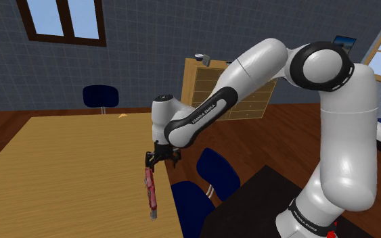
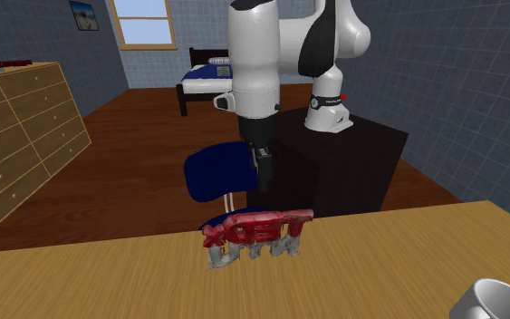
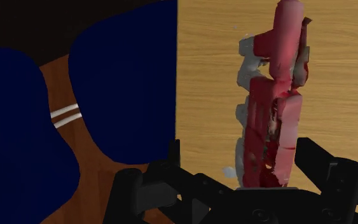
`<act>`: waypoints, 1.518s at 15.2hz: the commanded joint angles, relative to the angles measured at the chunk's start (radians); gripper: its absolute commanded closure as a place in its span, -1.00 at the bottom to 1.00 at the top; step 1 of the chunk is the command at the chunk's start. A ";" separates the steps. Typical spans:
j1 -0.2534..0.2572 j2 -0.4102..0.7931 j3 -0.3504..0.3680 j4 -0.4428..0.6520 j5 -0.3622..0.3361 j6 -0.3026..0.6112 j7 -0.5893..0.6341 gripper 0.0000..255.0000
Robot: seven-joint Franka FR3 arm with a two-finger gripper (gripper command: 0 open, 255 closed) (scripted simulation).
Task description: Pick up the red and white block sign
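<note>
Sign [image 1: 151, 193], red lumpy block letters on a whitish base, standing on the smooth wooden surface [image 1: 67, 169] right along its edge, beside blue chairs [image 1: 219, 172]. Claw [image 1: 162, 161] spread apart, poised above it without pressing. Wide bare wood toward the opposite edge; grey cup [image 2: 497, 299] well apart.

this is looking like a home bedroom: a bed [image 2: 209, 77] is sitting below a window [image 2: 144, 20], and a wooden dresser [image 2: 22, 127] is standing along the blue wall [image 2: 479, 72].
</note>
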 commanded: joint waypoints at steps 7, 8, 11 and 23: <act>0.093 0.253 -0.057 0.240 -0.053 0.026 0.098 -1.00; 0.096 0.263 -0.061 0.242 -0.057 0.033 0.099 -1.00; 0.103 0.296 -0.071 0.252 -0.067 0.056 0.104 -1.00; 0.106 0.312 -0.076 0.258 -0.071 0.067 0.106 1.00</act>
